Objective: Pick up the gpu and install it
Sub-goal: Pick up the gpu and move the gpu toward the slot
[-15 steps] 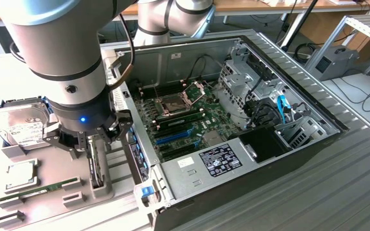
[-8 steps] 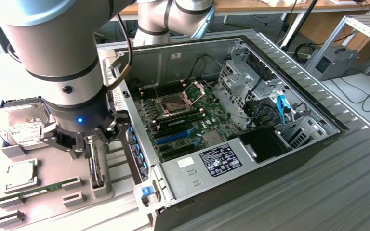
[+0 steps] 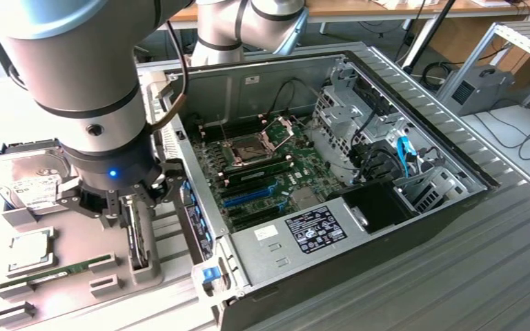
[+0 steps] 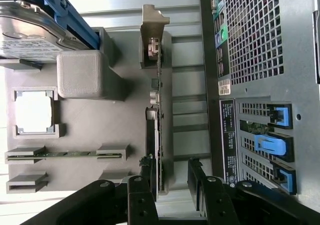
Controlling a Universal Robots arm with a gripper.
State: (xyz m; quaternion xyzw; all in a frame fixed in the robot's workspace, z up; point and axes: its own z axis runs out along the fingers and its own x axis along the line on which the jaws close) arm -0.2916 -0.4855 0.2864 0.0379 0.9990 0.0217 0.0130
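Arm: upright, wrist pointing straight down over the grey tray [image 3: 72, 238], to the exterior view's left of the open computer case [image 3: 339, 283].
Gripper [image 4: 171, 181]: jaws part open, one finger on either side of the gpu [image 4: 158, 110], not clamped.
Gpu: on edge in a tray slot.

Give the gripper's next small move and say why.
Probably close on the gpu. The open gripper straddles the card, which stands on edge in its grey holder, with one finger close beside it.
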